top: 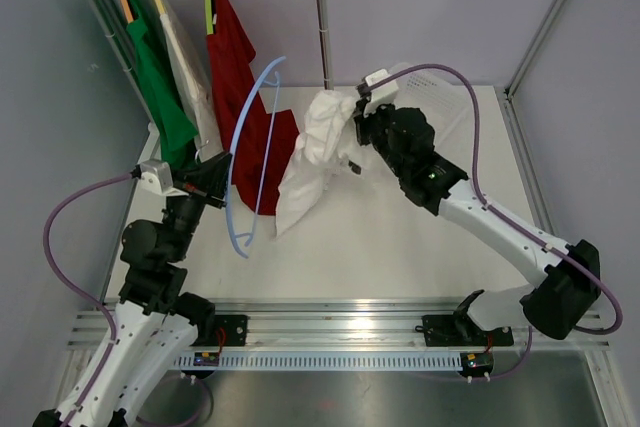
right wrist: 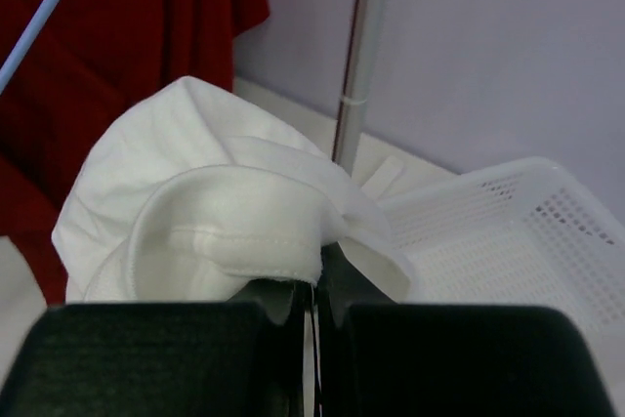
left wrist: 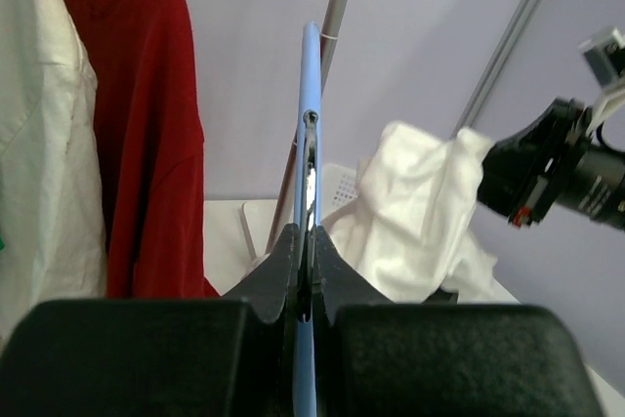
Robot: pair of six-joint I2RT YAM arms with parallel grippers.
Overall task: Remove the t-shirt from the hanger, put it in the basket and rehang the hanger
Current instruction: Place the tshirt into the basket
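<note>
Looks nearly done: tee [top: 315, 152] apparently free of hanger [left wrist: 310, 75]. Best to hold hanger steady with left gripper [left wrist: 308, 241], jaws pressed shut on its blue bar. Then draw right gripper [right wrist: 314, 290] up and away to lift trailing cloth clear of worktop [top: 400, 247]. Right jaws pinching hemmed edge of tee. White, soft, bunched, drooping from the grip over worktop, just beside hanger, apart from it.

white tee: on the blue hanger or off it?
Off. The blue hanger sits bare in the shut left gripper; the white t-shirt hangs bunched from the shut right gripper, apart from the hanger.
</note>
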